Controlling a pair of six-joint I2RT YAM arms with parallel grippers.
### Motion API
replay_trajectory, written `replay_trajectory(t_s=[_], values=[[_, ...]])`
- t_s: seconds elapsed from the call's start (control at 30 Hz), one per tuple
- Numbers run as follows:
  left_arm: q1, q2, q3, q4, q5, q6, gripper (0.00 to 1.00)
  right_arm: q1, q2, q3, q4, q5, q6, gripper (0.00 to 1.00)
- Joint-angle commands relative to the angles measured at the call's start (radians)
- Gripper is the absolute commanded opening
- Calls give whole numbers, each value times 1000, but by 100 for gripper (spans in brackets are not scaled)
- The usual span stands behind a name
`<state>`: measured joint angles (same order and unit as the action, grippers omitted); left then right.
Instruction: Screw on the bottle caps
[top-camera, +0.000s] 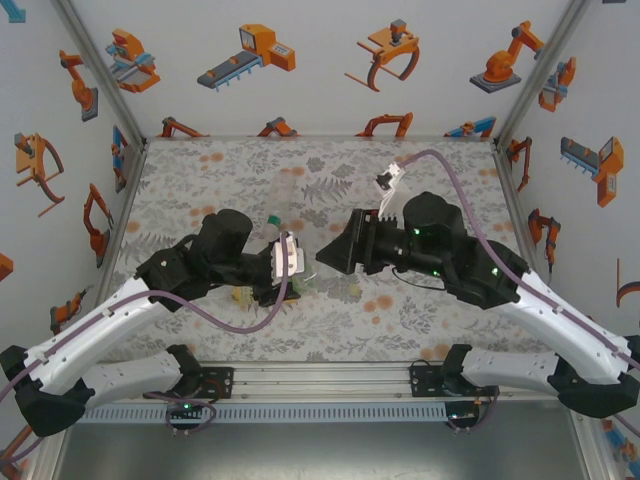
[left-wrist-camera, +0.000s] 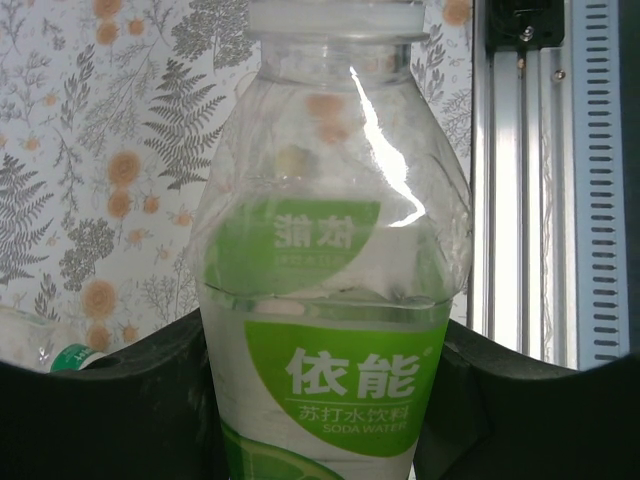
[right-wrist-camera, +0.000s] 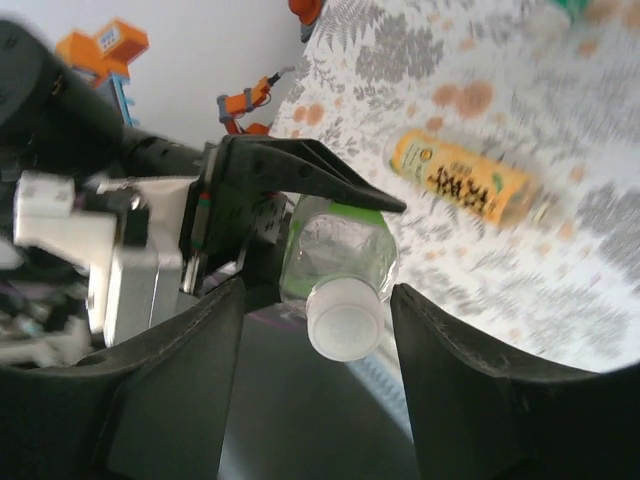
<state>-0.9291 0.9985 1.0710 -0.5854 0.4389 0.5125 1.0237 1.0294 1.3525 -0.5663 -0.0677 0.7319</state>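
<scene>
At the near edge of the table runs a ribbed aluminium rail carrying both arm bases. Just past it, on the grey fern-and-flower printed table cover, an amber plastic bottle with a yellow label and dark writing lies on its side, near the left arm. Above the cover the left gripper is clamped on the lower body of a clear plastic bottle with a green label, one black finger pressed against each side of the label. A small round white plastic cap sits on this bottle's neck (whether it is turned fully home cannot be told). The capped end points at the right gripper, whose two black fingers stand apart on either side of the white cap, gripping nothing; a clear gap shows on one side, a much thinner one on the other. Farther back on the cover is a small green plastic cap, seemingly on the end of a plain clear plastic bottle that lies beyond the left gripper.
</scene>
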Motion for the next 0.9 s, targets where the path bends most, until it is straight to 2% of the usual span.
replay_trajectory(t_s=[0.0, 0.13, 0.3, 0.67, 0.87], values=[[-5, -3, 1, 22, 65, 15, 0, 5, -23, 14, 101, -128, -457, 57], [-5, -10, 0, 21, 76, 4, 0, 6, -4, 52, 19, -290, -776, 58], [-6, -14, 0, 21, 84, 0, 0, 7, 8, 66, -65, -389, -1033, 56], [-7, -13, 7, 22, 101, -3, 0, 6, -2, -34, 12, -412, -1055, 48], [-6, -17, 8, 21, 100, -2, 0, 6, -24, -62, 33, -400, -1040, 37]])
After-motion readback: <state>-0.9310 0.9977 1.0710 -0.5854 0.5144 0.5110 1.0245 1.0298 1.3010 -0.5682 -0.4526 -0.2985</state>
